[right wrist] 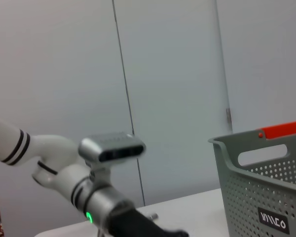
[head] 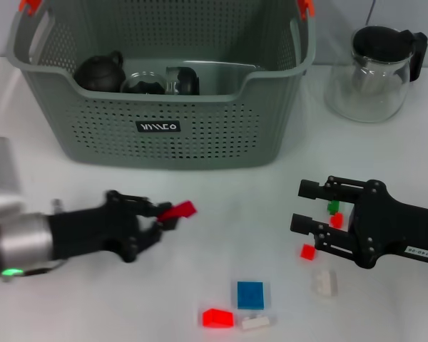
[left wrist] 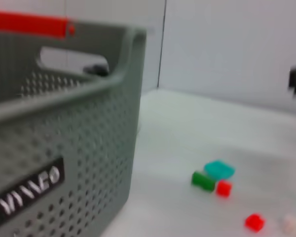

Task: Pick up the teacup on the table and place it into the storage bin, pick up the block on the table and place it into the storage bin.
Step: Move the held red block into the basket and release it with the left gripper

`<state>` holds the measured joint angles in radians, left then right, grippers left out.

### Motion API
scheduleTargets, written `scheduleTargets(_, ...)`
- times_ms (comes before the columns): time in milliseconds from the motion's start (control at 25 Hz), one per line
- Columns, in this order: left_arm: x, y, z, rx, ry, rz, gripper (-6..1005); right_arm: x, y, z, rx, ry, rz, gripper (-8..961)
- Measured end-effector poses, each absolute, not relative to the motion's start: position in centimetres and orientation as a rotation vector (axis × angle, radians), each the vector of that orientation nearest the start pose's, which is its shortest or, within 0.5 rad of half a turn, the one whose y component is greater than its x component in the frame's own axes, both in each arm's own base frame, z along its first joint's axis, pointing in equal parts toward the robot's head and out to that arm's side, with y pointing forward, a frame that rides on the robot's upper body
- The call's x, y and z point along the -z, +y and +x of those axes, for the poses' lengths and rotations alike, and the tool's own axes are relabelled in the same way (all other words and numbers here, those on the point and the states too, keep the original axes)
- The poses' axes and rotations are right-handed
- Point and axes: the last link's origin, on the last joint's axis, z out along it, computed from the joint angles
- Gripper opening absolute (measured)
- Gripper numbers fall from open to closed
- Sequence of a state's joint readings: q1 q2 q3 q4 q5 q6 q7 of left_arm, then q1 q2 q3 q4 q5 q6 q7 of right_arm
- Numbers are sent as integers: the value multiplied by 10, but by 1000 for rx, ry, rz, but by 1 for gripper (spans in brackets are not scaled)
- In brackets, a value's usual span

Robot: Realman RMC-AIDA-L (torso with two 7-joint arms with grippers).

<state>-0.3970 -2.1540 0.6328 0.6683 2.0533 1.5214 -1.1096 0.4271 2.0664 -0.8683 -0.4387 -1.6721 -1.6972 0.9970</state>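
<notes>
— Where is the left gripper (head: 172, 216)?
— It is in front of the storage bin (head: 164, 135), just above the surface, reaching in from the left side. Its fingers are closed on a red block (head: 178, 210), which is tilted between the tips.
— And the right gripper (head: 299, 206)?
— It is well above the surface, farther from the storage bin, on the right side. Its two black fingers are spread apart and hold nothing.
</notes>
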Motion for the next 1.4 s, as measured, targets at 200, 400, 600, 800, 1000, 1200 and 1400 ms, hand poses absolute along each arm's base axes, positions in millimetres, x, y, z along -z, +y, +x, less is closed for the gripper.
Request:
scheduleTargets(200, -34, 279, -294, 798, -502, -2605, 183, 23, 277, 261, -1072, 350, -2696, 565)
scheduleTargets(400, -99, 293, -270, 1105, -540, -2480, 185, 24, 277, 261, -1074, 350, -2699, 565)
scheduleTargets(600, -122, 342, -231, 1148, -684, -2452, 186, 24, 278, 259, -1078, 365, -2704, 565)
scheduleTargets(800, -109, 394, -194, 953, -782, -2466, 187, 24, 279, 259, -1077, 367, -2704, 565)
scheduleTargets(1000, -78, 438, -173, 580, -800, -2444, 188, 24, 279, 258, -1081, 368, -2705, 563)
scheduleTargets(1200, -53, 455, -177, 347, -787, -2352, 189, 25, 280, 257, -1086, 366, -2705, 564)
scheduleTargets(1400, -45, 459, -183, 255, -820, -2301, 191, 25, 281, 256, -1088, 363, -2706, 564)
